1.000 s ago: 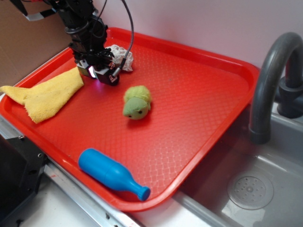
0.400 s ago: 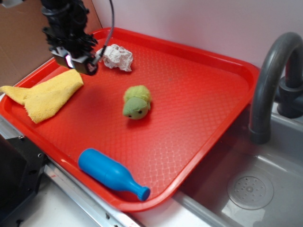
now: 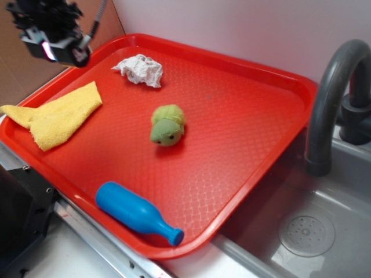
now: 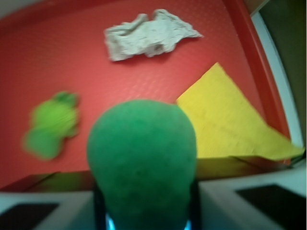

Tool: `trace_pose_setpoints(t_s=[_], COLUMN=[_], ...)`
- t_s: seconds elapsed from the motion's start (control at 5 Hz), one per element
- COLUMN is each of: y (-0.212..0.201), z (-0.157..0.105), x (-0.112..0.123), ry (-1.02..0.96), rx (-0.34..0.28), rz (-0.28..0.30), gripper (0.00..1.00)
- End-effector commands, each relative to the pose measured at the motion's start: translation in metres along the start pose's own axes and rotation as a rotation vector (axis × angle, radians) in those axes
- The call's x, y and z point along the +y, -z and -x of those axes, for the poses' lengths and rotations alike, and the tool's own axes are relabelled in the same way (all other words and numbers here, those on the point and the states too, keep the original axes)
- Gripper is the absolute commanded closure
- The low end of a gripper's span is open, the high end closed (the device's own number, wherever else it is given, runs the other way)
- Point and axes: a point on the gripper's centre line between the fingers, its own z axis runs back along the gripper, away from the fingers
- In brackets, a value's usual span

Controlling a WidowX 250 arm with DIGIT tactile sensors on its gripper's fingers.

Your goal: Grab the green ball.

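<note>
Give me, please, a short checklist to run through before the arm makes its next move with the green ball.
1. Ball in the grip: ok. The green ball fills the wrist view between the fingers of the gripper.
2. Grip centred: cannot tell; the finger contact is hidden behind the ball.
3. Lifted off the red tray: ok; the gripper hangs high over the far left corner.
4. Right object taken: ok. The yellow-green plush toy lies mid-tray, untouched.
5. Nothing snagged: ok. The yellow cloth and crumpled white rag lie flat, apart from the gripper.
6. Blue bottle: ok, lying near the front rim, far from the arm.
</note>
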Motion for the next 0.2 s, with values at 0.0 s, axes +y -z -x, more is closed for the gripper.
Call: trace_pose_setpoints(t_s=[0.0], y=[-0.0317], z=[0.0123], x=[-0.0044], ry=[0.069], rx=[0.028], rz=[0.092], gripper=[1.0])
